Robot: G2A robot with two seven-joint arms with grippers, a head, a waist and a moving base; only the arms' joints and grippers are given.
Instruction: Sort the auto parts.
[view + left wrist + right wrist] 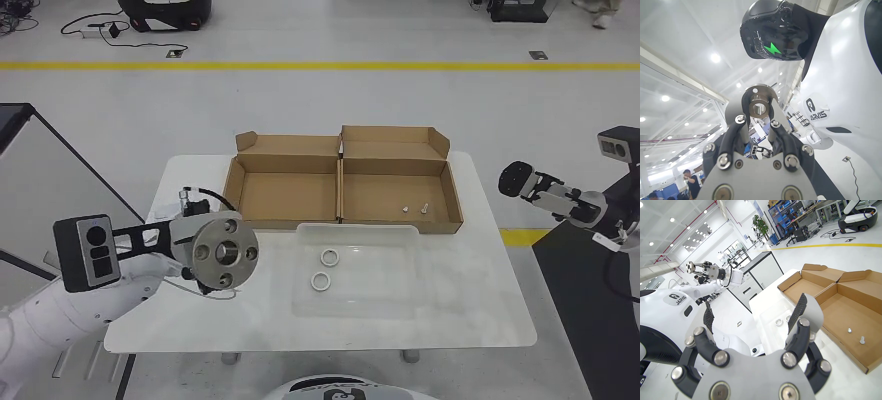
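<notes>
Gripping a flange [224,253], the left tool [759,113] holds it unsorted; the right tool [755,302] gapes empty; bolts [424,209] sit boxed; rings [329,257] wait in the tray [400,300] between both tools.

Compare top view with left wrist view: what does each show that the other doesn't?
Top view: table, two open cardboard boxes, two bolts in the right one, a clear tray with two rings, and the right hand out past the table's edge. Left wrist view: the hub of the metal disc, clamped between the left hand's fingers. Both: the left hand holding the metal disc.
</notes>
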